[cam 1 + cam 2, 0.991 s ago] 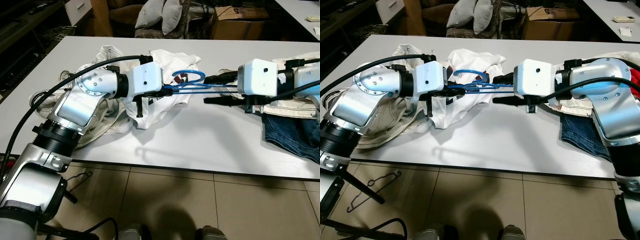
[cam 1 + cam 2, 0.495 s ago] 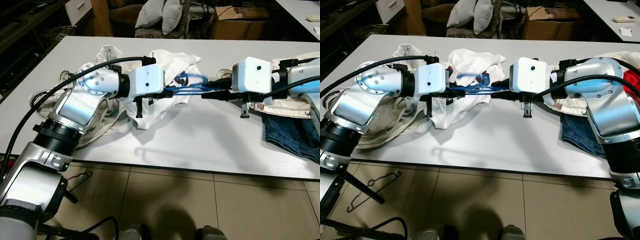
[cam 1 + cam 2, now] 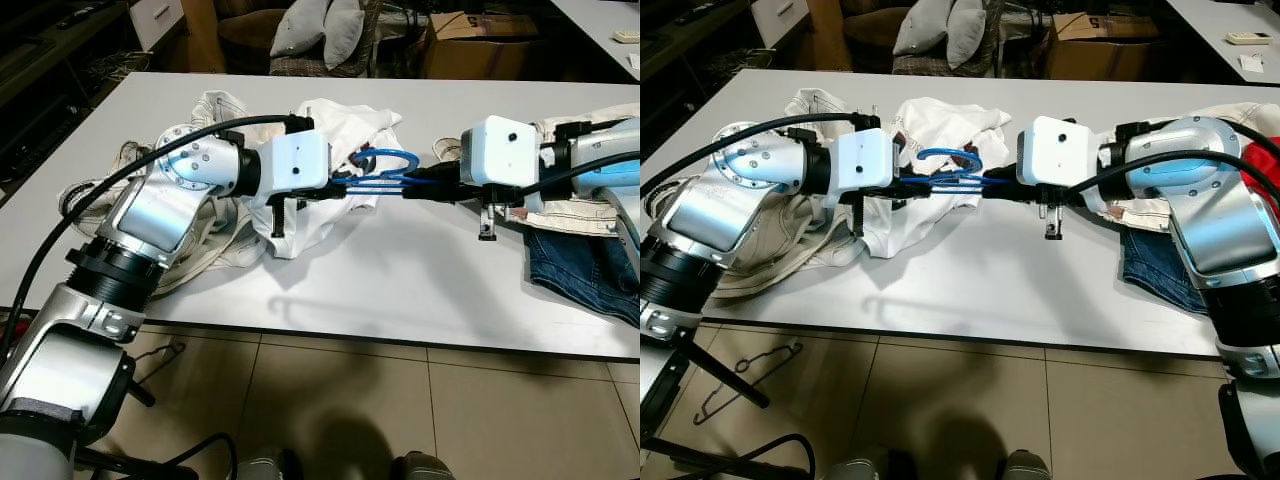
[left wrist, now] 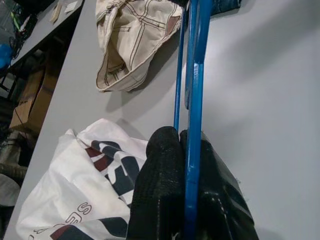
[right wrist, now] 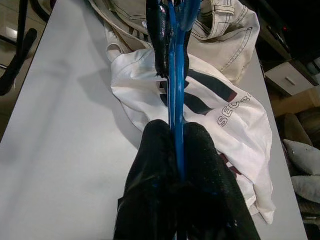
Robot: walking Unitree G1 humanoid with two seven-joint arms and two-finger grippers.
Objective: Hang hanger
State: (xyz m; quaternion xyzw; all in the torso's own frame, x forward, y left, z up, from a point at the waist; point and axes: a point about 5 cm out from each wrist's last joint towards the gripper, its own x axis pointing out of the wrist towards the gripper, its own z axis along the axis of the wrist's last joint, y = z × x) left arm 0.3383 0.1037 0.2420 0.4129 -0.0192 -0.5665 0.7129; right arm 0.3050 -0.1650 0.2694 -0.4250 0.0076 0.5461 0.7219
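We see a blue hanger point(image 3: 385, 168) held level above the middle of a white table point(image 3: 400, 270), its hook curving up over a crumpled white T-shirt point(image 3: 340, 125). Both of our grippers pinch it from opposite ends: the left gripper point(image 3: 335, 186) has its black fingers point(image 4: 160, 190) closed tight on the blue bar, and the right gripper point(image 3: 420, 185) clamps its fingers point(image 5: 155, 165) on the same bar from the other side, the two tips close together along the hanger. The white T-shirt, printed with dark and red lettering, lies under the hanger toward the table's far edge. Beige trousers point(image 3: 215, 245) are heaped beside it at the table's left side, beneath our left arm. Blue jeans point(image 3: 590, 270) sit near the right edge, under our right arm, with more light cloth behind them. Below the near edge, a dark wire hanger point(image 3: 745, 375) lies on the tiled floor point(image 3: 400, 400).
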